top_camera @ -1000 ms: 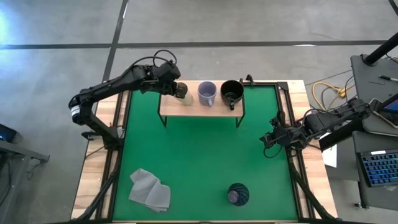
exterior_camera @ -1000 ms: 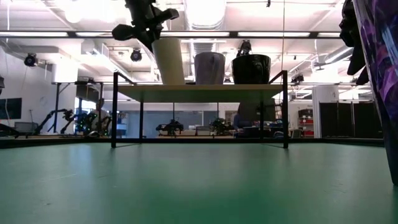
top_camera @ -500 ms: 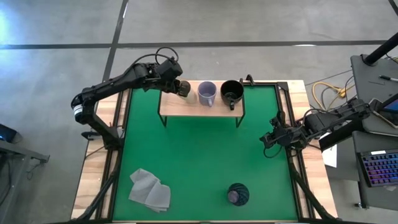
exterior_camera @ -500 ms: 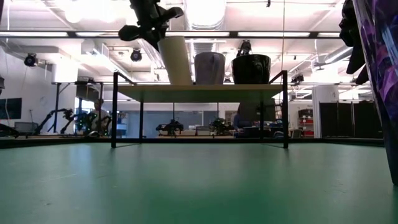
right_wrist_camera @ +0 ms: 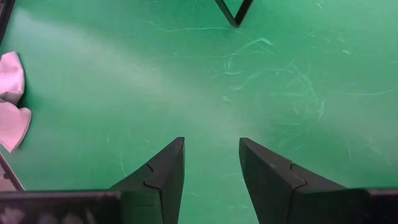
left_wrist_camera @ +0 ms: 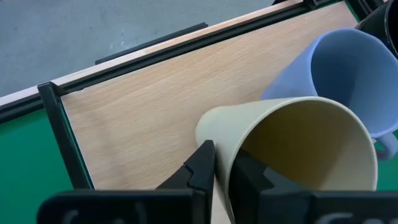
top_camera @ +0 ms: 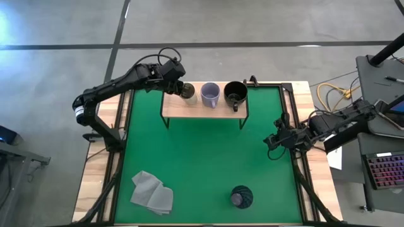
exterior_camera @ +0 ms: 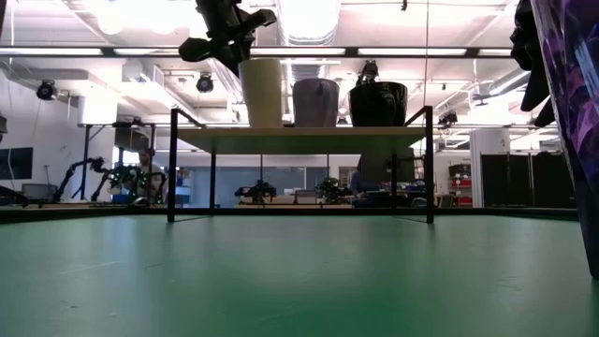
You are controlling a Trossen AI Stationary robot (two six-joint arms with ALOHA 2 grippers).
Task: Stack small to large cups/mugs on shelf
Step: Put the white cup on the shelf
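Note:
The light-wood shelf [top_camera: 202,112] stands at the far side of the green mat. The cream cup [top_camera: 188,92] stands at the shelf's left end, next to the lavender-grey mug [top_camera: 210,94] and the black mug [top_camera: 235,93]. My left gripper [left_wrist_camera: 224,158] is starting to open on the cream cup. The dark purple tumbler [top_camera: 240,197] stands on the mat near the front edge. My right gripper [right_wrist_camera: 211,162] is open and empty over the mat's right side [top_camera: 270,142]. My left gripper holds the cream cup by its wall at the rim [left_wrist_camera: 217,155], on the side toward the table's left. One finger [left_wrist_camera: 202,165] is outside the cup and one [left_wrist_camera: 249,177] inside. The fingers slant down from the table's left. In the low view the cup [exterior_camera: 262,92] is upright, base on the shelf [exterior_camera: 299,139].
A grey folded cloth [top_camera: 151,192] lies on the mat at the front left. The shelf has bare board to the left of the cream cup [left_wrist_camera: 143,118]. The middle of the mat [top_camera: 202,164] is open. A keyboard and cables sit off the table's right side.
My left gripper has carried the cream cup a little toward the table's right, up beside the lavender-grey mug. The cup leaned half a second ago, its base toward the mug; it now stands upright on the shelf. My left gripper is starting to open on it.

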